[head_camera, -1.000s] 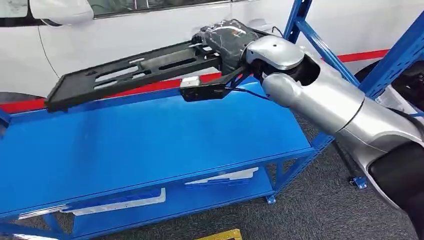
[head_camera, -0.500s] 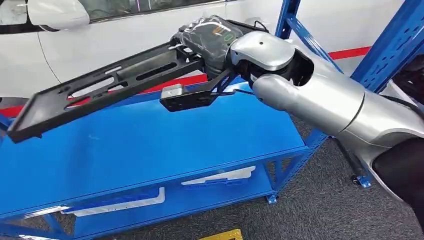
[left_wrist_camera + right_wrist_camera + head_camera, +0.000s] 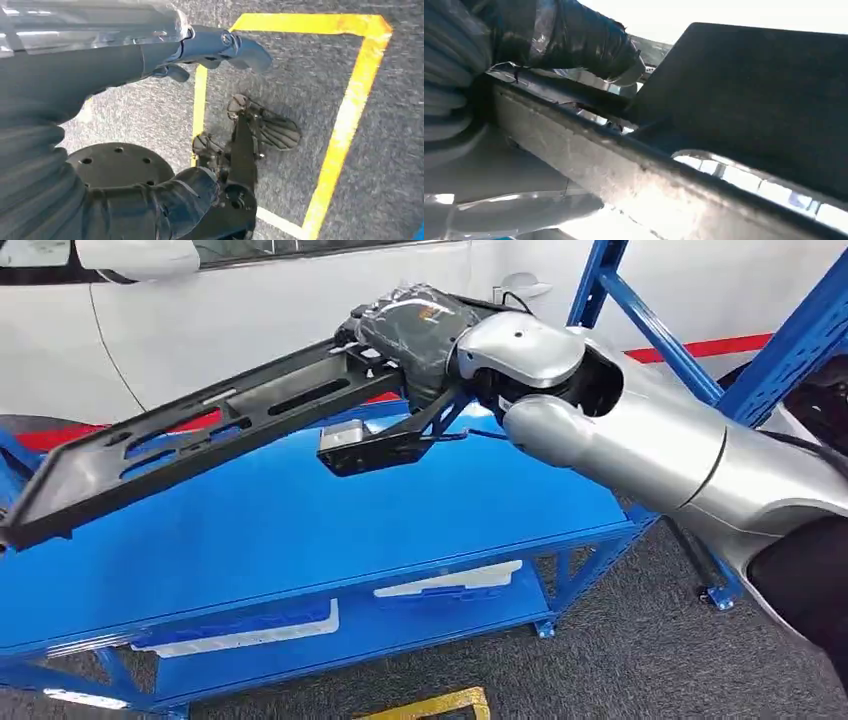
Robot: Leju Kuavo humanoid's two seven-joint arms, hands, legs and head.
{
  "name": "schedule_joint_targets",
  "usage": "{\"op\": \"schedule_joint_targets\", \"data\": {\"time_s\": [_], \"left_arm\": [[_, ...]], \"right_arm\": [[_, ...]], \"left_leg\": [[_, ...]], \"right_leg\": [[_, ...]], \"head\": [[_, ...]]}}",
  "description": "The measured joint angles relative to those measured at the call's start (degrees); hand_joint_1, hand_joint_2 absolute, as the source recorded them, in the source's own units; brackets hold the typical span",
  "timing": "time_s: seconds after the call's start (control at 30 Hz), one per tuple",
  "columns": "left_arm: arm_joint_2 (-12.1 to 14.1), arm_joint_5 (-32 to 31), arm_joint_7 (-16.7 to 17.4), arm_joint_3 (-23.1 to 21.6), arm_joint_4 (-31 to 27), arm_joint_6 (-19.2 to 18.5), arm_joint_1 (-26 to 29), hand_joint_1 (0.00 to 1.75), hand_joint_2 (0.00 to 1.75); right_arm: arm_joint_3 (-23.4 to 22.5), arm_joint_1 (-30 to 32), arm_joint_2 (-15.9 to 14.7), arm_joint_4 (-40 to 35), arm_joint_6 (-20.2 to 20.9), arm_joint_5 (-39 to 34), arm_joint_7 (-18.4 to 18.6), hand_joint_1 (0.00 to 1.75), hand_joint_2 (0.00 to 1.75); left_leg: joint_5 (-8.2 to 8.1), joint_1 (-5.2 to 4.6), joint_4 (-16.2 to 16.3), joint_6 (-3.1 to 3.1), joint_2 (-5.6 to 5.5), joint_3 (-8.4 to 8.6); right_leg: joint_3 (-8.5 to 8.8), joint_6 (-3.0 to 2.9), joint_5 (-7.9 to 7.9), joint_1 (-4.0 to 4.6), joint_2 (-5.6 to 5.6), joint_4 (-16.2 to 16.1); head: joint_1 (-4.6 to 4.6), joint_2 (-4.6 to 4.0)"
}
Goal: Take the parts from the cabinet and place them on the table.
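Since a second ago: the part's (image 3: 200, 445) far-left end has dropped and swung nearer, so the long black panel now slopes down to the left; the right hand's (image 3: 415, 325) end has stayed high. Some of the shift is the camera's own.

Item 1 — part. Long, flat, black, slotted panel. Carried in the air above the blue shelf (image 3: 300, 520), touching nothing but the hand. Its low left end hangs past the shelf's left side. The small black bracket (image 3: 365, 445) by its near edge, close to the hand, is the right wrist's camera mount, not part of the panel.

Item 2 — right hand. Plastic-wrapped, at the panel's right end. Fingers (image 3: 574, 40) are wrapped over the panel's edge and pinching it, as the right wrist view shows at close range.

Item 3 — left hand (image 3: 220, 47). Hangs over grey floor with yellow tape lines (image 3: 345, 120); thumb and fingers apart, nothing held.

Item 4 — surroundings. White car (image 3: 250, 310) beyond the shelf; blue rack uprights (image 3: 650, 325) at far right; white strips on the lower shelf.

Step in hand, by judgement: carrying stage, part already taken and in transit; no counter shows yet.

Next move calls for: a firm one-ended grip against the panel's long lever, keeping the low end from striking the shelf, turning toward the counter, and lowering the panel flat before release.
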Motion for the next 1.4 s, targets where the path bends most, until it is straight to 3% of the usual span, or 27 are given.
{"op": "schedule_joint_targets", "data": {"time_s": [0.03,0.1,0.13,0.17,0.23,0.27,0.3,0.37,0.43,0.47,0.53,0.57,0.6,0.67,0.77,0.8,0.83,0.87,0.9,0.97,1.0,1.03,1.13,1.17,1.3,1.37,1.4], "left_arm": [[0.0,0.0,0.0,0.07,0.0,0.0,0.03,0.0,1.75],[-0.02,-0.13,0.0,0.17,0.0,0.04,0.08,0.0,1.75],[-0.09,-0.2,0.0,0.17,0.0,0.04,0.1,0.0,1.75],[-0.11,-0.31,-0.02,0.2,0.0,0.07,0.09,0.0,1.75],[-0.07,-0.44,-0.02,0.28,0.0,0.07,0.16,0.0,1.75],[-0.04,-0.46,-0.02,0.31,0.0,0.07,0.37,0.0,1.75],[0.22,-0.46,-0.02,0.33,0.0,0.09,0.53,0.0,1.75],[0.24,-0.5,-0.02,0.35,0.0,0.07,0.78,0.0,1.75],[0.31,-0.5,-0.02,0.35,0.0,0.07,0.82,0.0,1.75],[0.31,-0.5,-0.02,0.35,0.0,0.07,0.82,0.0,1.75],[0.39,-0.52,-0.09,0.37,0.0,0.02,0.76,0.0,1.75],[0.46,-0.57,-0.2,0.37,0.0,0.02,0.75,0.0,1.75],[0.52,-0.59,-0.26,0.37,0.0,0.0,0.77,0.0,1.75],[0.63,-0.7,-0.42,0.39,0.0,-0.07,0.81,0.0,1.75],[0.66,-0.74,-0.66,0.39,0.0,-0.26,0.99,0.0,1.75],[0.66,-0.74,-0.7,0.39,0.0,-0.26,1.11,0.0,1.75],[0.63,-0.76,-0.72,0.39,0.0,-0.28,1.09,0.0,1.75],[0.66,-0.81,-0.79,0.39,0.0,-0.28,1.07,0.0,1.75],[0.74,-0.92,-0.85,0.39,0.0,-0.26,1.08,0.0,1.75],[0.83,-1.03,-0.85,0.42,0.0,-0.17,1.25,0.0,1.75],[0.96,-1.09,-0.85,0.42,0.0,-0.17,1.4,0.0,1.75],[1.01,-1.14,-0.85,0.42,0.0,-0.15,1.61,0.0,1.75],[1.03,-1.2,-0.85,0.44,0.0,-0.17,1.91,0.0,1.75],[1.03,-1.22,-0.85,0.44,0.0,-0.17,1.96,0.0,1.75],[1.25,-1.38,-0.92,0.72,0.0,-0.2,1.9,0.0,1.75],[1.44,-1.68,-0.92,0.76,0.0,-0.2,2.01,0.0,1.75],[1.42,-1.83,-0.9,0.79,0.0,-0.24,2.04,0.0,1.75]], "right_arm": [[0.24,0.06,-0.04,0.02,-0.02,0.0,0.0,1.75,1.75],[0.33,-0.02,-0.09,0.0,-0.17,0.0,-0.13,1.75,1.75],[0.3,-0.11,-0.09,-0.02,-0.37,0.0,-0.15,1.75,1.75],[0.3,0.01,-0.09,-0.09,-0.63,0.0,-0.33,1.75,1.75],[0.37,-0.05,-0.46,-0.13,-0.74,-0.55,-1.07,1.75,1.75],[0.37,0.03,-0.48,-0.18,-0.72,-0.85,-1.38,1.75,1.75],[0.48,-0.01,-0.7,-0.18,-0.7,-1.01,-1.46,1.75,1.75],[0.59,-0.05,-0.7,-0.26,-0.68,-1.18,-1.71,1.75,1.75],[0.7,-0.04,-0.72,-0.26,-0.68,-1.4,-1.84,1.75,1.75],[0.81,0.03,-0.74,-0.26,-0.66,-1.55,-1.9,1.75,1.75],[0.92,0.17,-0.79,-0.26,-0.66,-1.62,-1.97,1.75,1.75],[0.92,0.13,-0.81,-0.26,-0.68,-1.66,-1.99,1.75,1.75],[0.92,0.12,-0.85,-0.28,-0.7,-1.7,-2.01,1.75,1.75],[0.87,0.11,-1.2,-0.37,-0.77,-1.88,-2.19,1.75,1.75],[0.87,0.21,-1.64,-0.46,-0.83,-2.03,-2.47,1.75,1.75],[0.87,0.22,-1.86,-0.46,-0.83,-2.03,-2.51,1.75,1.75],[0.87,0.17,-2.36,-0.48,-0.87,-2.08,-2.58,1.75,1.75],[0.87,0.18,-2.42,-0.52,-0.9,-2.16,-2.69,1.75,1.75],[0.87,0.35,-2.56,-0.52,-0.98,-2.19,-2.86,1.75,1.75],[0.9,1.11,-3.1,-0.52,-1.07,-2.19,-3.1,1.75,1.75],[0.94,1.55,-3.45,-0.52,-1.12,-2.16,-3.13,1.75,1.75],[1.0,1.84,-3.58,-0.52,-1.2,-2.1,-3.13,1.75,1.75],[1.09,1.88,-3.87,-0.52,-1.33,-1.86,-3.13,1.75,1.75],[1.09,1.99,-3.93,-0.52,-1.51,-1.84,-3.13,1.75,1.75],[1.14,2.07,-4.13,-0.5,-1.9,-1.6,-2.95,1.75,1.75],[1.14,2.11,-4.11,-0.5,-2.25,-0.92,-2.23,1.75,1.75],[1.14,2.17,-4.11,-0.5,-2.49,-0.55,-1.9,1.75,1.75]], "left_leg": [[0.35,-0.05,0.16,-0.08,0.0,-0.58],[1.11,-0.14,0.6,-0.37,-0.01,-1.67],[1.39,-0.2,0.82,-0.62,-0.02,-2.2],[1.8,-0.27,0.92,-0.89,0.03,-2.33],[2.81,-0.12,0.54,-1.59,0.03,-2.41],[3.35,-0.38,0.24,-1.99,-0.11,-2.48],[2.6,-0.09,0.5,-2.35,-0.12,-2.8],[-3.89,0.13,5.02,-3.32,-0.19,-4.62],[-9.61,0.48,13.82,-4.13,-0.17,-6.51],[-10.07,0.63,17.15,-4.41,-0.17,-6.83],[-6.77,0.89,17.02,-4.7,-0.16,-4.45],[-4.92,0.9,13.99,-4.64,-0.13,-1.82],[-3.88,0.9,9.13,-4.36,-0.12,2.05],[-7.53,0.53,-0.04,-3.55,-0.21,8.57],[-7.0,0.19,-0.47,-2.45,-0.26,7.69],[-5.78,0.73,-1.14,-1.71,-0.12,7.79],[-5.27,0.69,-1.23,-1.37,0.23,7.67],[-5.09,0.68,-1.26,-0.86,0.23,7.09],[-4.71,0.63,-1.17,-0.55,0.28,6.54],[-4.2,0.61,-1.06,-0.48,0.32,5.69],[-3.98,0.62,-0.91,-0.57,0.28,5.33],[-3.89,0.65,-0.66,-0.64,0.26,4.99],[-4.09,0.69,0.55,-1.0,0.26,4.31],[-4.09,0.65,0.59,-1.34,0.3,3.93],[-3.55,0.5,0.78,-2.81,0.25,3.39],[-5.59,0.64,2.76,-3.3,0.17,2.43],[-7.77,0.66,6.36,-3.49,0.17,0.9]], "right_leg": [[1.95,-0.11,1.83,0.01,-0.01,-2.68],[8.13,-0.76,5.25,0.12,-0.01,-12.0],[10.38,-1.06,4.09,0.32,-0.03,-15.68],[10.13,-0.84,4.93,0.69,-0.11,-15.78],[9.6,-1.03,5.39,0.99,-0.03,-15.92],[9.3,-1.33,5.98,0.79,-0.07,-16.31],[8.88,-1.67,6.94,0.15,-0.43,-16.7],[7.5,-2.64,8.22,0.04,-0.54,-16.79],[5.78,-2.62,9.52,0.05,-0.5,-16.73],[4.91,-2.54,10.17,0.05,-0.5,-16.64],[3.2,-2.27,11.22,-0.01,-0.53,-16.38],[2.45,-2.13,11.43,-0.01,-0.5,-16.24],[1.87,-1.82,11.85,-0.01,-0.5,-16.06],[1.42,-1.21,12.34,0.23,-0.6,-15.73],[1.66,-0.04,13.53,0.08,-0.88,-16.35],[1.38,0.4,13.64,0.25,-0.8,-16.25],[0.87,0.51,11.94,0.01,-0.41,-15.2],[-0.26,0.58,9.12,0.06,-0.28,-12.25],[-1.85,0.72,6.46,0.02,-0.23,-7.82],[-4.31,1.04,3.19,-0.03,-0.16,-0.08],[-4.24,1.17,3.13,-0.11,-0.17,1.0],[-2.96,1.23,4.23,-0.26,-0.18,-0.57],[5.01,1.03,9.27,-0.62,-0.2,-13.88],[5.53,0.65,7.75,-0.36,-0.14,-14.82],[4.7,-0.76,8.9,0.03,-0.04,-15.06],[4.69,-1.49,9.37,-0.28,-0.21,-15.45],[4.56,-1.81,9.49,-0.25,-0.2,-15.45]], "head": [[0.0,0.0],[0.0,-0.02],[0.0,0.0],[-0.21,0.0],[-0.04,0.0],[0.02,0.0],[0.02,-0.02],[-0.07,-0.02],[-0.07,0.0],[-0.07,-0.02],[-0.07,-0.02],[-0.07,0.0],[-0.07,0.0],[-0.02,0.0],[-0.02,-0.02],[0.02,0.0],[0.0,0.0],[-0.02,0.0],[0.0,-0.02],[0.0,-0.02],[0.0,-0.02],[0.0,0.0],[0.0,-0.02],[-0.02,0.0],[-0.02,0.0],[-0.07,0.0],[-0.04,0.0]]}}
